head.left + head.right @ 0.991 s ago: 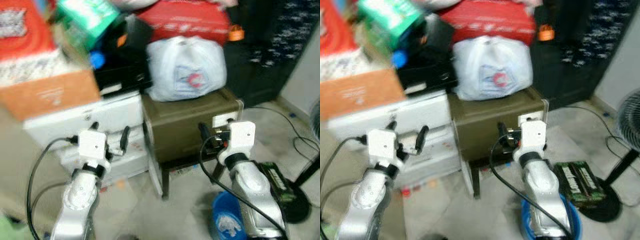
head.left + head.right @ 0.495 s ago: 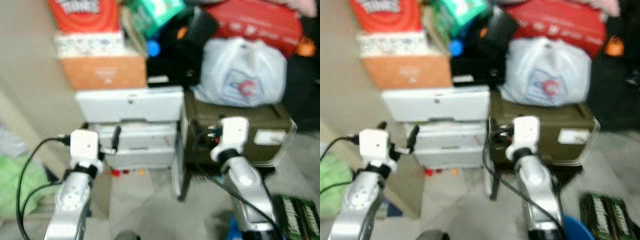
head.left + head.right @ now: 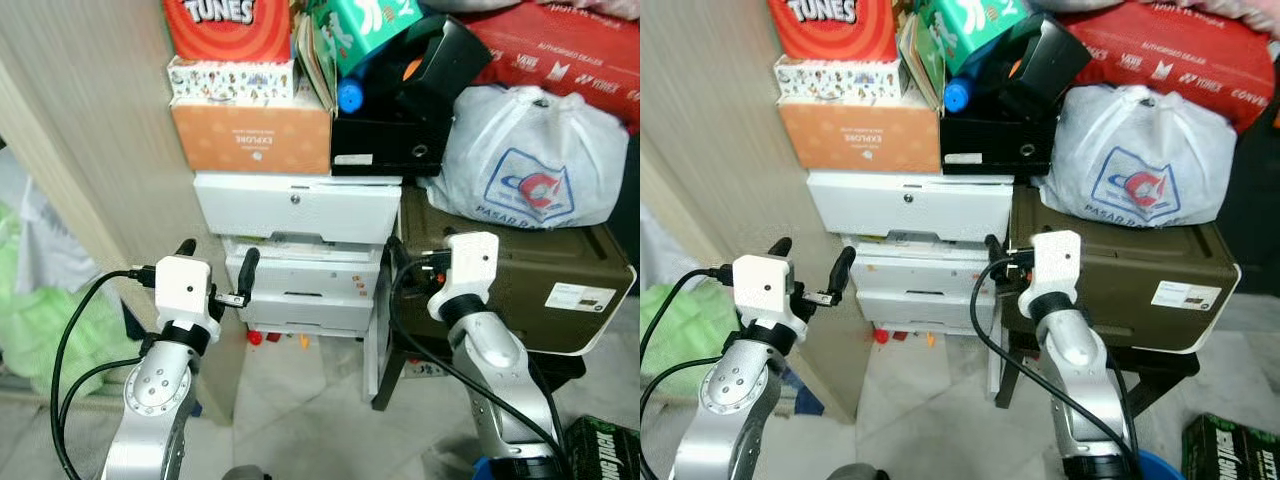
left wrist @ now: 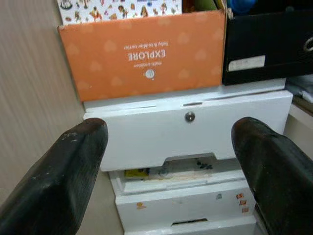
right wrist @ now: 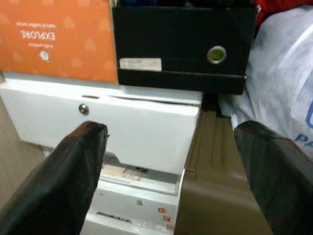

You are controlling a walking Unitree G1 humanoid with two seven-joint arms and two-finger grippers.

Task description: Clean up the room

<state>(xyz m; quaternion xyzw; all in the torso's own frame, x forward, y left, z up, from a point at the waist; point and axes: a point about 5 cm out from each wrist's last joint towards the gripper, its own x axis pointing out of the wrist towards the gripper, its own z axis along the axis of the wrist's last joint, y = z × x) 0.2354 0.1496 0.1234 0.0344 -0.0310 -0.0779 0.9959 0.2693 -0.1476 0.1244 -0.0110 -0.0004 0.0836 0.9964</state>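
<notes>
A cluttered stack stands before me. A white drawer unit (image 3: 298, 208) carries an orange box (image 3: 250, 137) and a black box (image 3: 385, 152). Beside it an olive case (image 3: 505, 275) holds a white plastic bag (image 3: 530, 152). Small red and orange bits (image 3: 258, 338) lie on the floor under the drawers. My left gripper (image 4: 168, 147) is open and empty, raised in front of the drawers. My right gripper (image 5: 168, 161) is open and empty too, level with the gap between the drawers and the olive case.
A wooden panel wall (image 3: 90, 170) runs along the left, with green cloth (image 3: 40, 300) at its foot. A red bag (image 3: 570, 50) tops the pile. A dark green box (image 3: 605, 448) and a blue tub (image 3: 492, 468) sit on the floor at lower right.
The camera has swung left and steadied, so the drawers now sit in the middle and the blur is gone. Both grippers stay open and raised as before.
</notes>
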